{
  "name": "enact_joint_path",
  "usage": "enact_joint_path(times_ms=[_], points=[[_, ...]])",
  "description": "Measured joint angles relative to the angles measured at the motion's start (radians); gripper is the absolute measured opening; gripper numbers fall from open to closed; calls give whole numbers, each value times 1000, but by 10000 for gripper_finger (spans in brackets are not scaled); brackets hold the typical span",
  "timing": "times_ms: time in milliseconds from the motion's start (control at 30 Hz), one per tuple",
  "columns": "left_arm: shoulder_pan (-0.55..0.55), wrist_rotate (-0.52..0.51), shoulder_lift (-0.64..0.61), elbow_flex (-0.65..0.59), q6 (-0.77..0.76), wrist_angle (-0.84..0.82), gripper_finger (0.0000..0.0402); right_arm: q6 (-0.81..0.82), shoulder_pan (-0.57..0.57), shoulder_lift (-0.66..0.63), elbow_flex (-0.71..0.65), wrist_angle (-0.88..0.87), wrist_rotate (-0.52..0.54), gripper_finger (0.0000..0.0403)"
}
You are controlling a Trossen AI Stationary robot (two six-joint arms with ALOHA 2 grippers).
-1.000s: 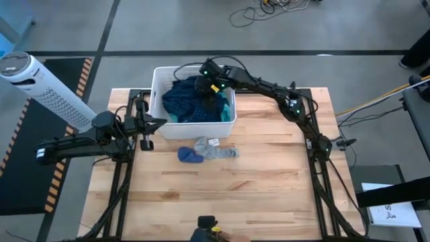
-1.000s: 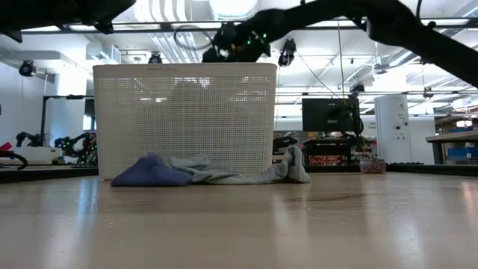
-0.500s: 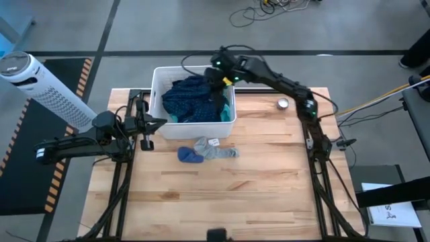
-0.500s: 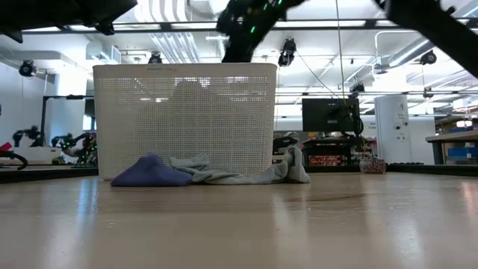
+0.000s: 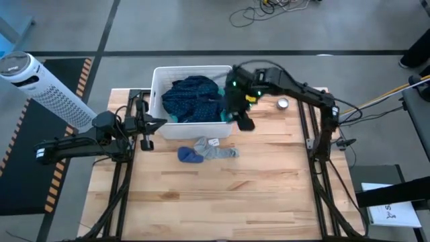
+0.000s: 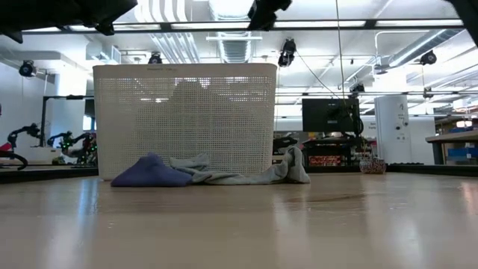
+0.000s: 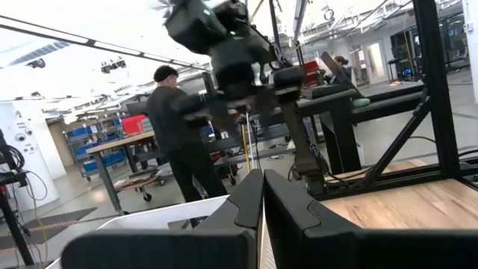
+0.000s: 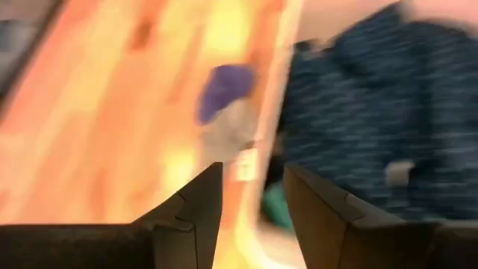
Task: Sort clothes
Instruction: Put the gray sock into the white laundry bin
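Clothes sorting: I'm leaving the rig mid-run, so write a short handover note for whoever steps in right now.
Right gripper: open, empty, above the white basket's right rim.
Left gripper: shut, empty, waiting at the table's left edge beside the basket.
Dark navy patterned garment and teal piece: inside the basket.
Grey garment and blue-purple piece: on the table in front of the basket, touching.
Left: the clothes in the basket remain unsorted.

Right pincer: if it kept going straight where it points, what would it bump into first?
Probably the white plastic basket's rim near the small grey garment. The open right pincer points down at that edge, but depth is unclear.
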Motion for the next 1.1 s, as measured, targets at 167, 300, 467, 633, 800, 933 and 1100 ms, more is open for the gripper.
enact_joint_path(times_ms=[167,300,467,633,800,933,1100], points=[[0,0,0,0,-4,-10,0,32,61,-104,-283,66,-28,120],[0,-1,0,0,-8,-21,0,125,122,-220,-563,252,-21,125],[0,-1,0,0,-8,-21,0,291,193,-363,-919,556,96,146],[0,-2,0,0,-8,-21,0,475,239,-467,-1216,924,202,173],[0,-2,0,0,-8,-20,0,574,260,-465,-1404,1173,289,196],[0,-3,0,0,-10,-21,0,620,262,-417,-1473,1266,303,210],[0,-3,0,0,-12,-21,0,629,262,-328,-1485,1328,324,226]])
